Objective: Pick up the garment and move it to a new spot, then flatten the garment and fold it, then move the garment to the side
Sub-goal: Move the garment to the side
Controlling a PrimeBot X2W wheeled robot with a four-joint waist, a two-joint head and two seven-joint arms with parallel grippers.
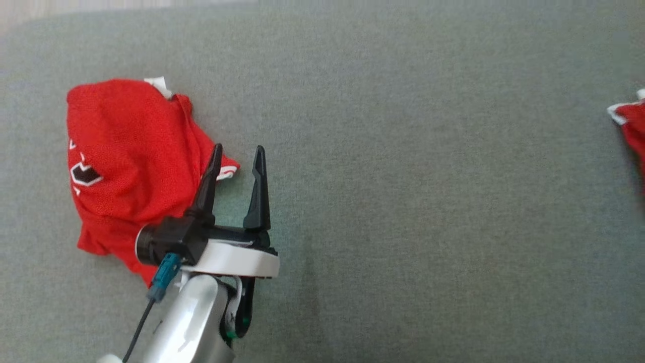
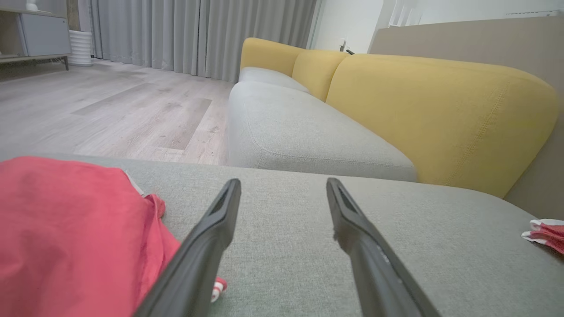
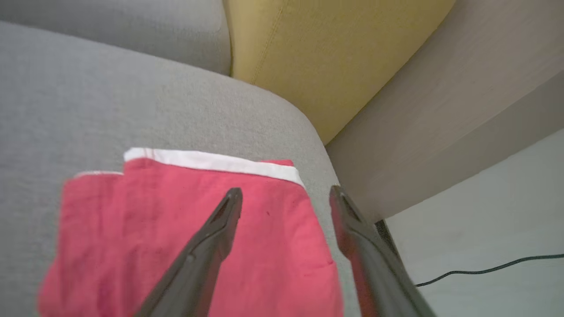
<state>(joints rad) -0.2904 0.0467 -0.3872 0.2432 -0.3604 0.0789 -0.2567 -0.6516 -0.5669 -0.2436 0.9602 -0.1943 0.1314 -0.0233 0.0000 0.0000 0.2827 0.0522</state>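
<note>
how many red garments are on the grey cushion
2. One crumpled red garment lies at the left, beside the left claw. A second red garment lies at the far right corner of the cushion, below the open right claw. More may be hidden out of frame.

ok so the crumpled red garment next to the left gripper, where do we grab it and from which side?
Take the white-trimmed corner poking out of the crumpled red garment toward the open left gripper. It's a thin free edge, probably easier to pinch than the bunched body. Come in low from the bare cushion side, the garment's right in the head view.
</note>
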